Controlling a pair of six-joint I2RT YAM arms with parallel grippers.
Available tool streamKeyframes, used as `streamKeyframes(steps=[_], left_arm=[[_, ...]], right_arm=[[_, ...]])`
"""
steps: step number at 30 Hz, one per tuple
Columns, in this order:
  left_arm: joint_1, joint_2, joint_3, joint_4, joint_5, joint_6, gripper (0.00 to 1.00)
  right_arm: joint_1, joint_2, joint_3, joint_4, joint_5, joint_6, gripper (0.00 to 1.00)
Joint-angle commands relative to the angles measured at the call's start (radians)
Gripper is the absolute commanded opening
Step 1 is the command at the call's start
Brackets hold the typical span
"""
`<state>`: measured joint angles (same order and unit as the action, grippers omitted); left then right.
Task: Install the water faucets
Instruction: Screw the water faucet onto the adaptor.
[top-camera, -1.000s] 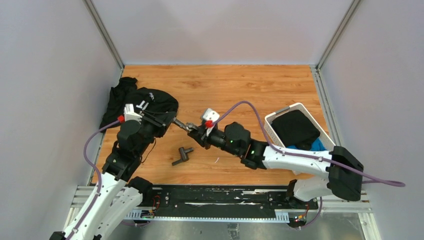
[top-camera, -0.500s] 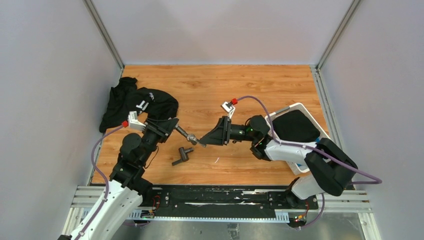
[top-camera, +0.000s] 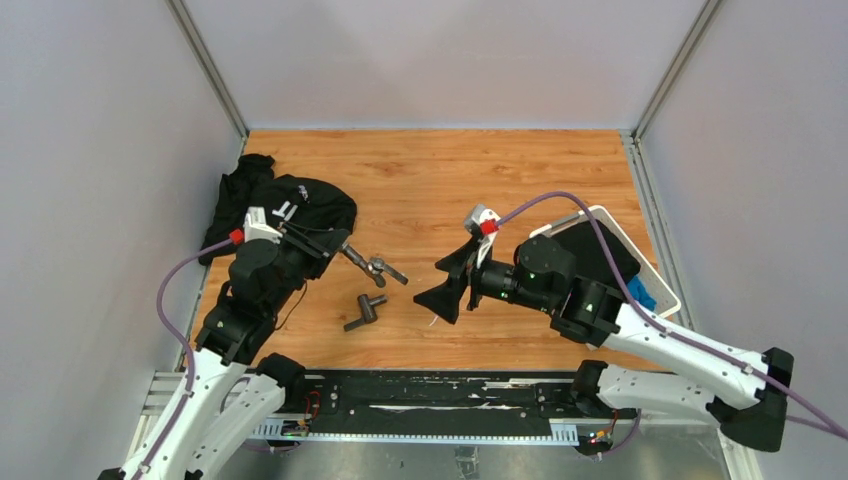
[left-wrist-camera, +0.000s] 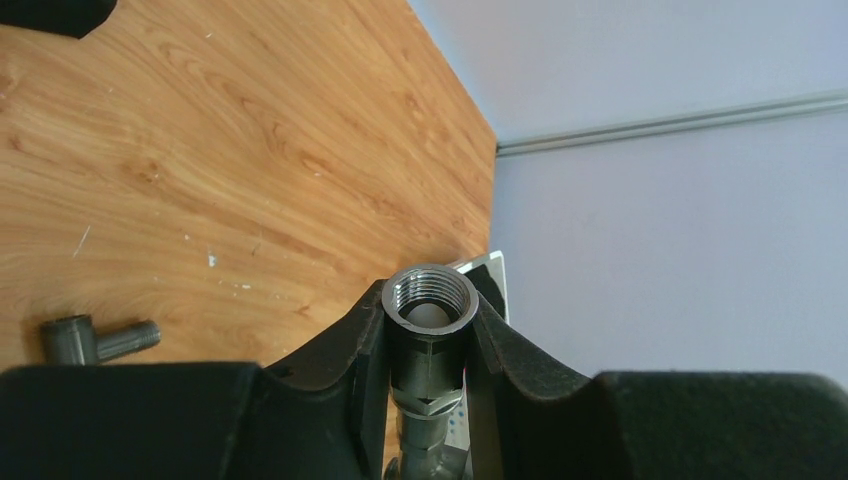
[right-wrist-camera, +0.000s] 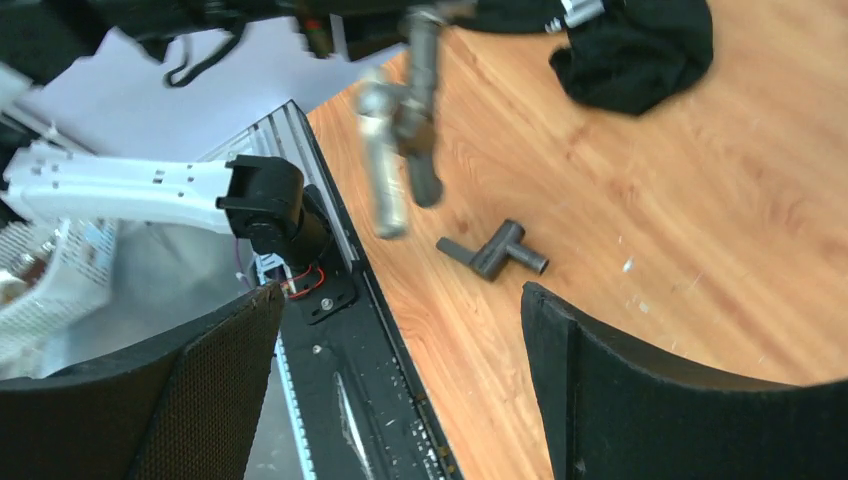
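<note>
Looking down from above, we see the left gripper (top-camera: 340, 246) closed tight on one faucet assembly (top-camera: 375, 266), which sticks out from its fingertips toward the middle of the wooden table (top-camera: 450, 170). In the left wrist view, the left gripper (left-wrist-camera: 429, 345) has both pads pressed against the sides of that faucet assembly (left-wrist-camera: 428, 300), whose open threaded pipe end points at the camera. In the right wrist view the same assembly (right-wrist-camera: 400, 110) shows as a dark stem with a lighter metal tube and a short dark stub branching off it.

We find the right gripper (top-camera: 446, 283) to the right of the assembly and apart from it, its jaws spread wide and holding nothing. Its own camera shows the two black fingers (right-wrist-camera: 215, 390) far apart at the bottom corners, with bare wood between them.

A second faucet part, a dark tee piece (top-camera: 366, 311), lies flat on the table below the held assembly, nearer the arm bases and between the two grippers. It appears at the lower left of the left wrist view (left-wrist-camera: 95, 338) and near the centre of the right wrist view (right-wrist-camera: 492, 250), touched by neither gripper.

A black garment (top-camera: 290, 200) is heaped at the left edge of the table behind the left arm. A white basket (top-camera: 655, 290) with dark cloth inside sits at the right edge.
</note>
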<state>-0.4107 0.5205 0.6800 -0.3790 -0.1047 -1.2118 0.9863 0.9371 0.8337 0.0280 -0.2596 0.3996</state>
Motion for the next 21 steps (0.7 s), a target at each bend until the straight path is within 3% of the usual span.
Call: streamKeyframes(steps=[1,6,10,17,21], left_arm=[[0.0,0.056,0.058,-0.097,0.015,-0.011,0.0],[0.0,0.05,0.057,-0.105,-0.006,-0.015,0.0],[0.0,0.041,0.04,-0.08,0.008,-0.032,0.0],[0.0,0.045,0.041,-0.057,0.021,-0.015,0.0],[0.0,0.064,0.041,-0.029,0.062,-0.005,0.0]], right_arm=[[0.191,0.03,0.132,-0.171,0.376,-0.301,0.87],[0.293,0.155,0.273,-0.155,0.312,-0.293,0.88],[0.328,0.241,0.333,-0.184,0.503,-0.32,0.88],[0.275,0.415,0.462,-0.269,0.539,-0.286,0.9],[0.215,0.439,0.413,-0.176,0.475,-0.188,0.9]])
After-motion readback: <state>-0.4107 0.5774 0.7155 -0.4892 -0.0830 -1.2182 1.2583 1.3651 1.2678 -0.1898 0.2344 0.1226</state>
